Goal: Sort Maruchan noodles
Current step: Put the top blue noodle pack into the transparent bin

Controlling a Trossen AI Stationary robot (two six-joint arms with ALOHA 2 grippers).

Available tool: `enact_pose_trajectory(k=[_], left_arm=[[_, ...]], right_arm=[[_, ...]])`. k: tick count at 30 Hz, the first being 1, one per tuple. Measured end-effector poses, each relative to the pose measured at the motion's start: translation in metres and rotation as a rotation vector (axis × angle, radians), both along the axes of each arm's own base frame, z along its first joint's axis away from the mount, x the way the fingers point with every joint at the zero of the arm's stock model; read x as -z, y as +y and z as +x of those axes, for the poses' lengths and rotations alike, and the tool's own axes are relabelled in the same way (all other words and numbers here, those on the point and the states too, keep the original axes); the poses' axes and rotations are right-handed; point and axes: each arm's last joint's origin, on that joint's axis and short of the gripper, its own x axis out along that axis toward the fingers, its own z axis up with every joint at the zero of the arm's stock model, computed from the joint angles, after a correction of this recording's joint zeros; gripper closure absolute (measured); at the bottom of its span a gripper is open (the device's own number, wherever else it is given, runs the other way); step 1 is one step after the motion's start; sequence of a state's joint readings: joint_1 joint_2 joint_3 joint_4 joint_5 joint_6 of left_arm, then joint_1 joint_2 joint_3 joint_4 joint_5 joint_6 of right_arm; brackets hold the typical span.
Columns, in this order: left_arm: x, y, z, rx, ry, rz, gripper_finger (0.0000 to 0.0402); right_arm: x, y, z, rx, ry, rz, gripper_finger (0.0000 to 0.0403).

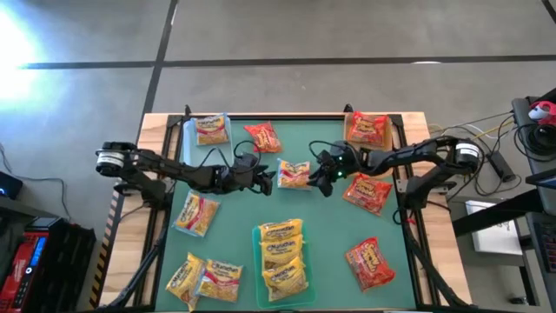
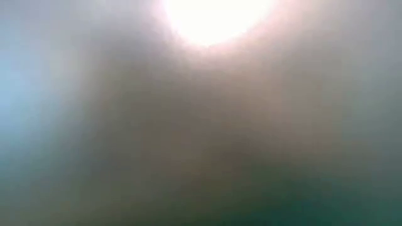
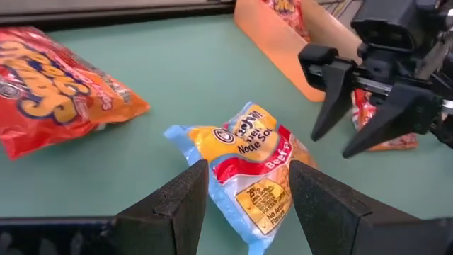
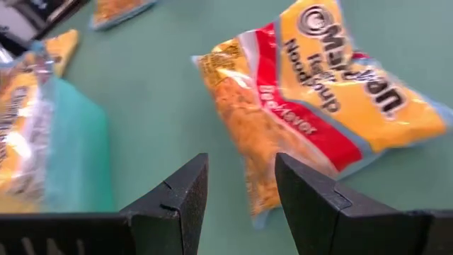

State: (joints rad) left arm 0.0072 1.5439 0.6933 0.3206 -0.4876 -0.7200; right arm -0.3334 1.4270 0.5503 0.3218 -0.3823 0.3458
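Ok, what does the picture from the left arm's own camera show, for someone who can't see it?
A yellow noodle packet lies on the green table, just ahead of the left gripper, which is open. The right gripper faces it, also open, and a red packet lies off to one side.

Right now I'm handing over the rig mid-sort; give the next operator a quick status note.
Left gripper: open, at mat centre, fingers short of the yellow beef packet, not gripping.
Right gripper: open, empty, facing that packet from the other side.
Done: yellow packets stacked in the green tray; one red packet in the tan tray.
Left: loose yellow packets on the left, red packets on the right.
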Motion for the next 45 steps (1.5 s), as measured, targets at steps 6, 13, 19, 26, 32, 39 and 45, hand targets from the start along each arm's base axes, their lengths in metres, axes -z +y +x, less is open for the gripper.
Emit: enact_pose_trajectory(k=[6, 13, 19, 26, 32, 39, 45], left_arm=[[0.010, 0.002, 0.003, -0.009, 0.014, -0.026, 0.0222], [0.017, 0.003, 0.007, -0.017, 0.007, -0.031, 0.0222], [0.018, 0.004, 0.008, -0.028, -0.002, -0.040, 0.0222], [0.017, 0.006, 0.008, -0.043, -0.021, -0.058, 0.0222], [0.013, 0.005, 0.011, -0.020, -0.082, -0.085, 0.0222], [0.012, 0.005, 0.011, -0.013, -0.105, -0.133, 0.0218], [0.013, 0.004, 0.012, -0.014, -0.133, -0.206, 0.0202]], right_arm=[[0.004, 0.002, 0.002, 0.050, 0.024, -0.050, 0.0248], [0.003, 0.007, 0.006, 0.045, -0.012, -0.076, 0.0251], [0.017, 0.007, 0.010, 0.055, 0.027, -0.078, 0.0266], [0.032, 0.005, 0.013, 0.070, 0.071, -0.079, 0.0271], [0.045, 0.006, 0.014, 0.059, 0.107, -0.067, 0.0271], [0.059, 0.006, 0.013, 0.034, 0.159, -0.101, 0.0271], [0.068, 0.006, 0.012, 0.033, 0.197, -0.123, 0.0271]])
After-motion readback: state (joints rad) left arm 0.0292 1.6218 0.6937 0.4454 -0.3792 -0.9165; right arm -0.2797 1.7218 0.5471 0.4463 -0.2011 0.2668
